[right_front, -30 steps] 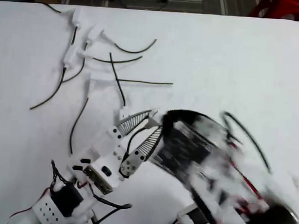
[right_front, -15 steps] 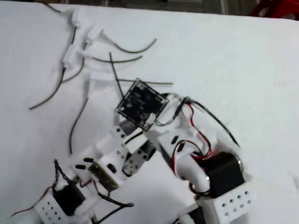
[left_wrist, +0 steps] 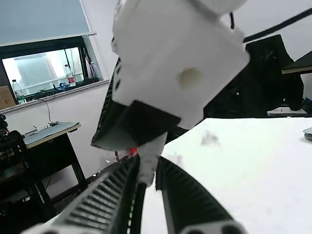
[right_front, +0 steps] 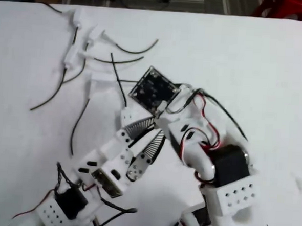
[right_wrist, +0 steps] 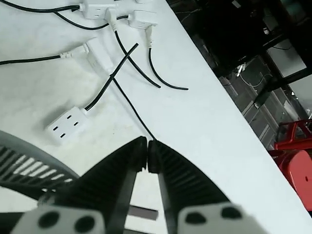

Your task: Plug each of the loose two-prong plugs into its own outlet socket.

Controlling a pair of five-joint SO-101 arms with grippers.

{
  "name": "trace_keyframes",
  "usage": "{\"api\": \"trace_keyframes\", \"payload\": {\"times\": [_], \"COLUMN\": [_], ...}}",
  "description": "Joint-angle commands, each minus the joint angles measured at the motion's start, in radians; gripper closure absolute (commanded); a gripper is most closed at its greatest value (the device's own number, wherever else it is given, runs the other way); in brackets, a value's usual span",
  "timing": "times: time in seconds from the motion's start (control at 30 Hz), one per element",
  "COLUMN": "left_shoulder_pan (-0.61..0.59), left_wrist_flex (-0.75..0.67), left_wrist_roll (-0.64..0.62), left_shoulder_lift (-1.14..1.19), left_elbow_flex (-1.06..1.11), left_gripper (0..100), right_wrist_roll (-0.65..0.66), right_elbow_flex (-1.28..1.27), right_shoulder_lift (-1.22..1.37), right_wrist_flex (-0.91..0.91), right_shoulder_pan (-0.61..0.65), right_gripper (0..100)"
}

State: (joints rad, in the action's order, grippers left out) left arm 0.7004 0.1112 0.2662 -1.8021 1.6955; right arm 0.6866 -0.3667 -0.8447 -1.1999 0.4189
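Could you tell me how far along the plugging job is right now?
Done: the far plugs are in their sockets; the socket block shows empty slots. In hand: the left hand seems to grip a white plug, while the right hand, shut, is at the end of a black cable. Left: the held plug into the empty socket block.

The white surface (right_front: 257,58) has small white plugs (right_front: 71,57) and sockets scattered on its far left side — each with a thin black cord (right_front: 138,53) curling away. One socket block (right_wrist: 68,125) lies flat, its cord running off it.
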Motion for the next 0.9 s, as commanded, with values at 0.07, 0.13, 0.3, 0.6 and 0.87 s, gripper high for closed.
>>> {"api": "trace_keyframes", "payload": {"times": [0.07, 0.13, 0.3, 0.6, 0.87], "left_shoulder_pan": [-0.008, -0.008, -0.01, -0.059, -0.059], "left_wrist_flex": [-0.006, -0.006, -0.006, -0.008, -0.002], "left_wrist_roll": [0.005, 0.005, 0.005, -0.025, -0.074], "left_shoulder_lift": [-0.024, -0.024, -0.024, -0.022, -0.021], "left_elbow_flex": [-0.003, -0.003, -0.003, -0.003, -0.003], "left_gripper": [98, 98, 98, 98, 98], "right_wrist_roll": [0.006, 0.006, 0.006, 0.003, -0.101], "right_elbow_flex": [0.232, 0.318, 0.503, 0.568, 0.434], "right_shoulder_lift": [-0.007, -0.007, -0.007, 0.001, 0.002], "right_wrist_flex": [-0.091, -0.127, -0.211, -0.344, -0.335], "right_shoulder_pan": [-0.022, -0.022, -0.022, -0.022, 0.142], "right_gripper": [98.0, 98.0, 98.0, 98.0, 98.0]}}
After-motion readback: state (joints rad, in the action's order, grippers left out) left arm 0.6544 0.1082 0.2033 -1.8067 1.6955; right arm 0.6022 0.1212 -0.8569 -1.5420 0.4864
